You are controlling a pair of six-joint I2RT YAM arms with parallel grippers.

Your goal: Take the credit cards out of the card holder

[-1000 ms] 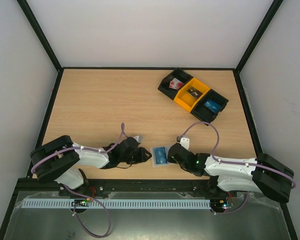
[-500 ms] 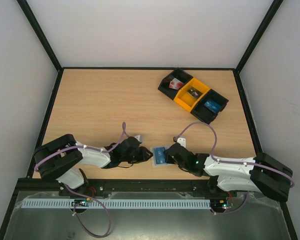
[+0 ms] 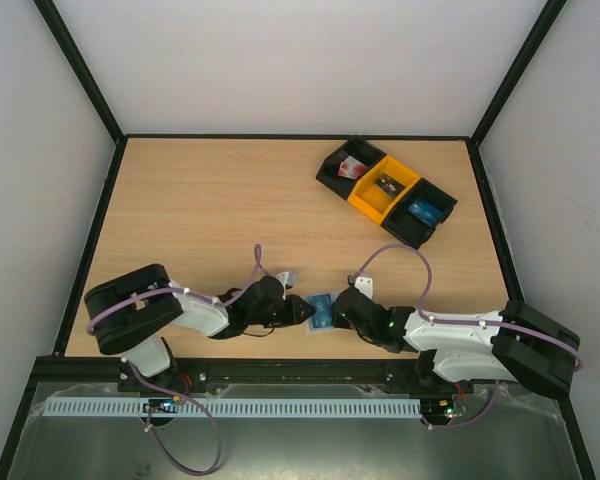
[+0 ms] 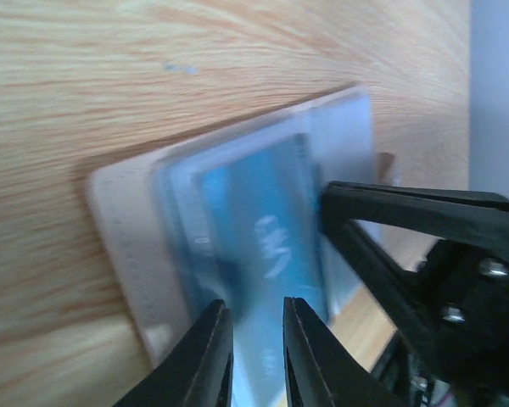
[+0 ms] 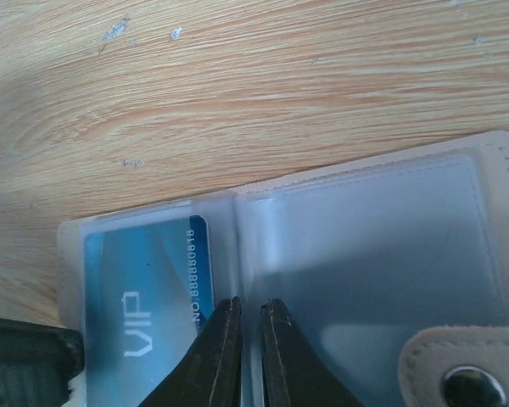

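My right wrist view shows "VIP" in pale letters on the blue credit card (image 5: 140, 297), which sits in the card holder (image 5: 365, 254) pocket away from its snap tab. Nearer the holder's fold runs "NO 88880818", digits unsure. My left wrist view blurs this print beyond reading

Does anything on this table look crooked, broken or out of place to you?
Only small things. The row of bins at the far right sits slanted to the edges of the table. The card holder lies open, one pocket holding a blue card, the other looking empty. Nothing looks spilled or broken.
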